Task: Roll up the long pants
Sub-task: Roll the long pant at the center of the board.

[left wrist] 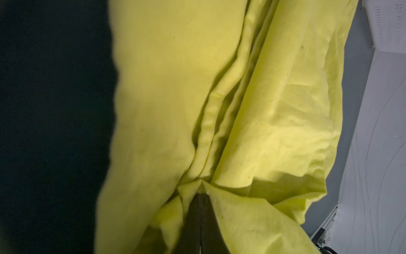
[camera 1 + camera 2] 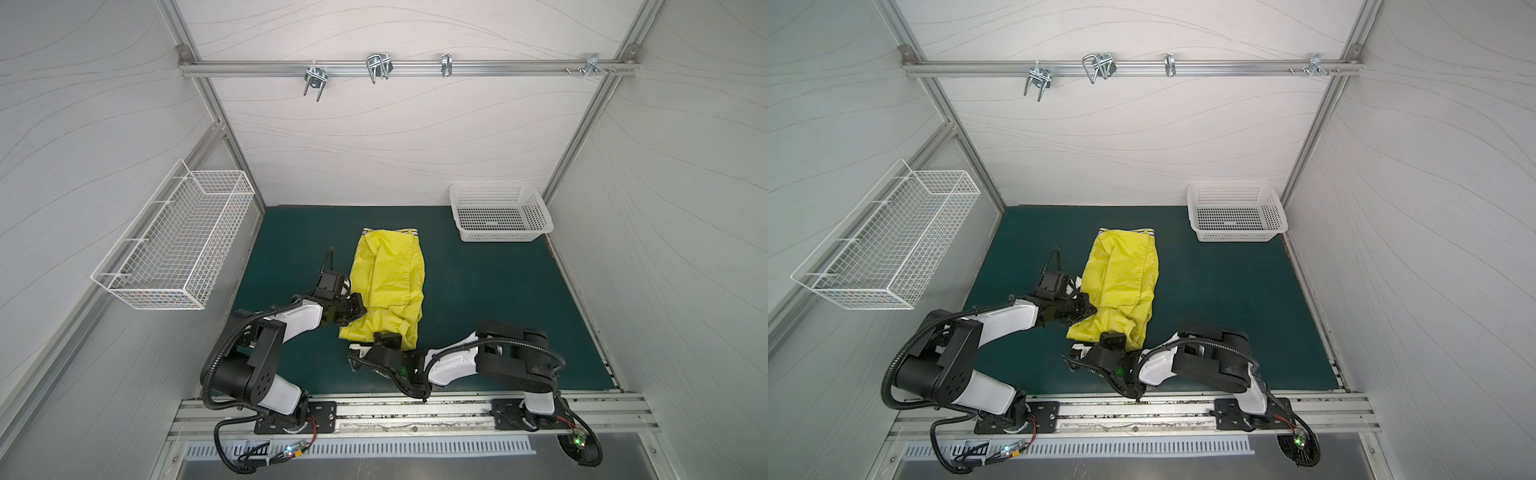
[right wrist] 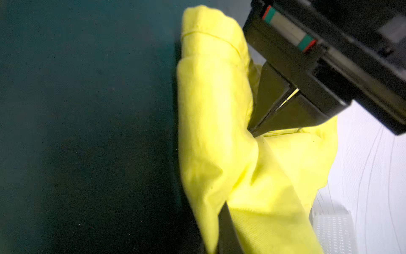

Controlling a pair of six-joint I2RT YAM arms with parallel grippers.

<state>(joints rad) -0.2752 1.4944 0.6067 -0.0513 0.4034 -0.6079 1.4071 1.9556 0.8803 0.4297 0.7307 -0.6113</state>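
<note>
The mat (image 2: 498, 316) is the largest thing here. The pants (image 2: 386, 282) lie near its centre, folded lengthwise into a strip that runs from 12 to 6 o'clock. The waistband (image 2: 409, 231) is at the 12 o'clock end. A white basket (image 2: 498, 216) stands at 2 o'clock, well apart from them.

I judge the step in hand to be the start of the roll, at the hem end. My left gripper (image 2: 360, 312) is at 8 o'clock of the strip, with jaws together and pinching the side edge. My right gripper (image 2: 390, 337) is at 6 o'clock, clamped on the hem, which is bunched a little.

For the next move, I think both grippers must turn the hem over toward 12 o'clock together and at the same height. Otherwise the roll becomes crooked. The cloth looks thin, so it may slip out.

Both top views show the whole strip, but my arms hide the fingertips there. The left wrist view shows the cloth gathered at my closed fingers (image 1: 195, 220). The right wrist view shows both grippers near each other on the hem end.
</note>
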